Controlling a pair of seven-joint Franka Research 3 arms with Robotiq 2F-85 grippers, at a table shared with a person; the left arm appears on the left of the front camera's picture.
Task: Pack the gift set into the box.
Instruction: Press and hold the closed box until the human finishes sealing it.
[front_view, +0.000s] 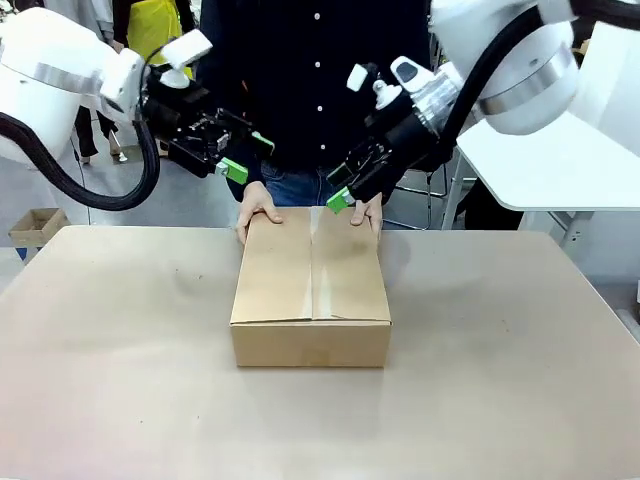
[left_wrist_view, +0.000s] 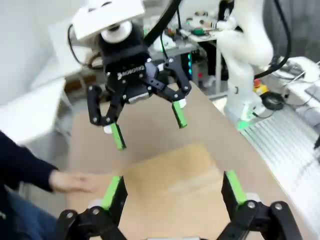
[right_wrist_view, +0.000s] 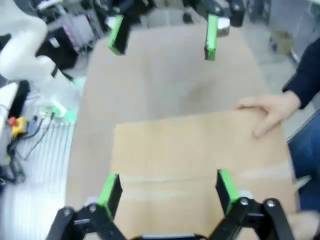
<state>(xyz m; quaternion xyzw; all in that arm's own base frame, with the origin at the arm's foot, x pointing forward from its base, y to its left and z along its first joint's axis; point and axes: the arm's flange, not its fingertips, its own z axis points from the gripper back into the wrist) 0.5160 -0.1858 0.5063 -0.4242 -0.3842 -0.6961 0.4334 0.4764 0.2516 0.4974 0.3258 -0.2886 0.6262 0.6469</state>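
From my station, the box (front_view: 310, 290) sits in the middle of the counter (front_view: 520, 400), flaps down, with a clear tape strip (front_view: 316, 275) running along the top seam. With the flaps shut I can't tell what is inside, so I only judge that the gift set is packed in there.

The person across from me has one hand (front_view: 256, 208) on a far corner of the box and the other hand (front_view: 368, 213) on the opposite far corner. I read that as steadying it, or getting ready to slide it.

My left end effector (front_view: 247, 157) hangs above and beyond the box's far left corner, jaws spread wide with nothing between them. My right end effector (front_view: 342, 188) is lower, just above the far edge near the seam, also spread wide and empty. The wrist views are motion-blurred, but both show the carton top under open fingers.

I'd say both arms are held high to leave the person room.
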